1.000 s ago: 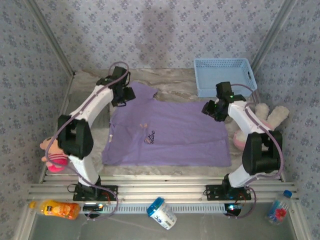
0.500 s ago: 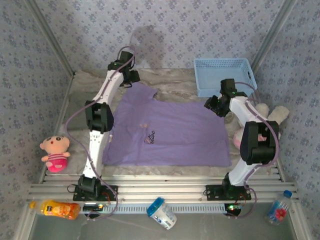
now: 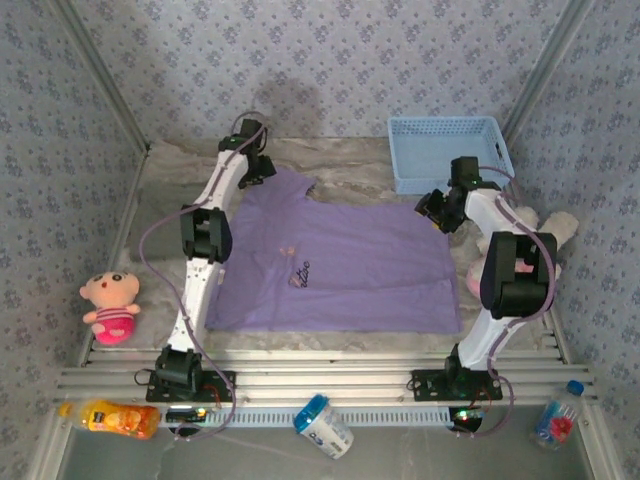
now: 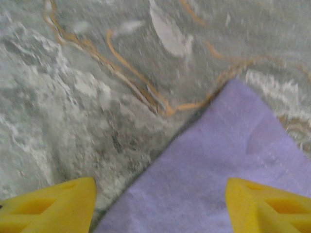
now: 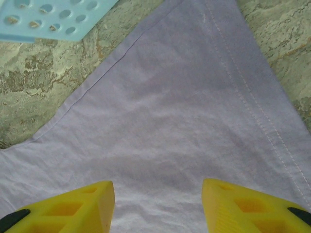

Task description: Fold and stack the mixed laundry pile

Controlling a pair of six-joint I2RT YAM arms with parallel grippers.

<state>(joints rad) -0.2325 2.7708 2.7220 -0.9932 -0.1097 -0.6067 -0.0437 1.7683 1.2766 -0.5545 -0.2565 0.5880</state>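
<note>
The lavender T-shirt [image 3: 335, 265] of the laundry pile lies spread flat on the marbled table, with small dark lettering [image 3: 300, 272] near its middle. My left gripper [image 3: 262, 172] hovers over the far left sleeve. Seen from the left wrist, that gripper [image 4: 160, 208] is open, and the sleeve's pointed corner [image 4: 218, 174] lies ahead of its right-hand yellow finger. Above the shirt's far right corner hangs my right gripper [image 3: 437, 212]. From the right wrist it [image 5: 158, 206] is open too, with flat hemmed cloth [image 5: 170, 111] below it and nothing held.
A light blue basket [image 3: 450, 150] stands at the far right, its corner [image 5: 48, 14] close to the right gripper. Plush toys lie at the left edge [image 3: 110, 305] and right edge [image 3: 545, 230]. An orange bottle [image 3: 120, 418], a white-blue container [image 3: 325, 425] and a small bottle [image 3: 557, 418] lie near the front rail.
My left arm has stretched out and carried its gripper to the far sleeve corner, uncovering the left plush toy. The right gripper has shifted slightly right and farther back, over the shirt's corner.
</note>
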